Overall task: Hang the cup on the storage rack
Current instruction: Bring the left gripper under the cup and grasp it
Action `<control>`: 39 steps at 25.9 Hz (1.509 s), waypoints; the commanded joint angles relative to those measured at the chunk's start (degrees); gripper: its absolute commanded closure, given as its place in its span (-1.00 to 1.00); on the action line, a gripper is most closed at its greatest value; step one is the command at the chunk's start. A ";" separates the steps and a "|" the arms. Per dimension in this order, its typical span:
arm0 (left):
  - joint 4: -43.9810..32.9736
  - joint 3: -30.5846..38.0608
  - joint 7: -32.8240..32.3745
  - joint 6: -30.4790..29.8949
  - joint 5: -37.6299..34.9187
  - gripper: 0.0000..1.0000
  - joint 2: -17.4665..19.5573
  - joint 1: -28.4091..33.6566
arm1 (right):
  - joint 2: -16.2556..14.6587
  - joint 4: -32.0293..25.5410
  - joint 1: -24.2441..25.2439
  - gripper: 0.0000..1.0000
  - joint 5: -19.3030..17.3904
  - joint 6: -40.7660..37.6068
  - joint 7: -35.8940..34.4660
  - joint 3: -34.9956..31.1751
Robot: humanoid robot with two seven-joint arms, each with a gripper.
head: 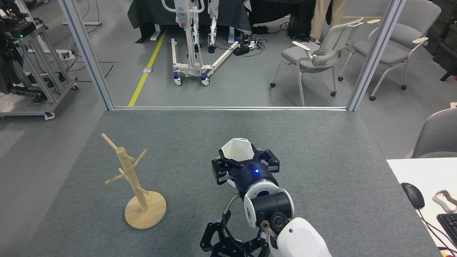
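A grey felt-like tabletop (pixel 321 150) fills the lower part of the head view, bounded at its far edge by a pale metal frame (pixel 228 107) with two slanted uprights. Beyond it lies a grey workshop floor with a yellow line (pixel 146 67), a white wheeled lift stand (pixel 189 53), grey office chairs (pixel 314 57) and, at the left, an aluminium equipment cart (pixel 35 71). At the far right a white desk corner (pixel 410 171) carries a black mouse (pixel 413 195).

The white matte faceted cup with a hexagonal rim (pixel 235 151) sits near the table's middle, mouth facing up and empty, clamped between the black fingers of the right gripper (pixel 245 165), which close on its sides from below the rim. The light wooden mug tree with a round disc base and angled pegs (pixel 134 185) stands upright well to the left of the cup, its pegs bare.

The left gripper (pixel 232 242) rests low at the bottom edge, its fingers spread apart and holding nothing.

Open grey surface lies between cup and rack, and more behind the cup toward the far edge.
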 commanded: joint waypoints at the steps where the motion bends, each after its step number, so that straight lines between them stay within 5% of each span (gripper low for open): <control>1: 0.79 -0.50 -0.66 6.84 -0.15 -0.98 -0.72 -2.06 | 0.45 0.08 0.10 0.84 -0.03 -0.03 -0.22 0.00; 9: 3.25 -0.15 -2.24 20.82 -0.15 -0.98 -0.81 -5.93 | 1.50 0.08 0.19 0.84 0.15 0.06 -0.22 0.09; 39: 9.05 -0.50 -2.86 19.68 -0.15 -0.98 -1.78 -14.37 | 4.14 0.08 1.15 0.83 1.29 0.06 -0.31 0.88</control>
